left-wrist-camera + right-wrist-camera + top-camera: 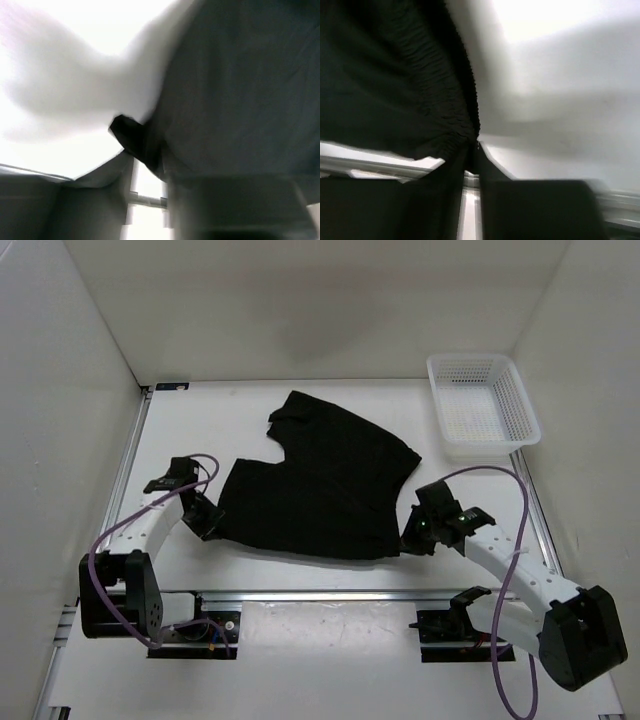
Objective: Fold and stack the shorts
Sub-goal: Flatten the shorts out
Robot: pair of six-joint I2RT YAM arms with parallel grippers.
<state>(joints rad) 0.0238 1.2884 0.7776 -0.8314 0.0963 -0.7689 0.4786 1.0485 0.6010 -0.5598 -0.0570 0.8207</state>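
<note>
The black shorts (pixel 320 485) lie spread on the white table, with one leg pointing to the far left. My left gripper (pixel 212 522) is at the garment's near left corner. In the left wrist view the gripper (pixel 147 165) is opening at a dark fold of the shorts (pixel 240 90). My right gripper (pixel 408 538) is at the near right corner. In the right wrist view the gripper (pixel 472 160) is shut on the gathered elastic waistband of the shorts (pixel 395 75). Both corners sit low, near the table.
A white perforated basket (pixel 482 405) stands at the far right of the table. A metal rail (pixel 320 597) runs along the near edge, between the two arm bases. White walls enclose the table on the left, right and back.
</note>
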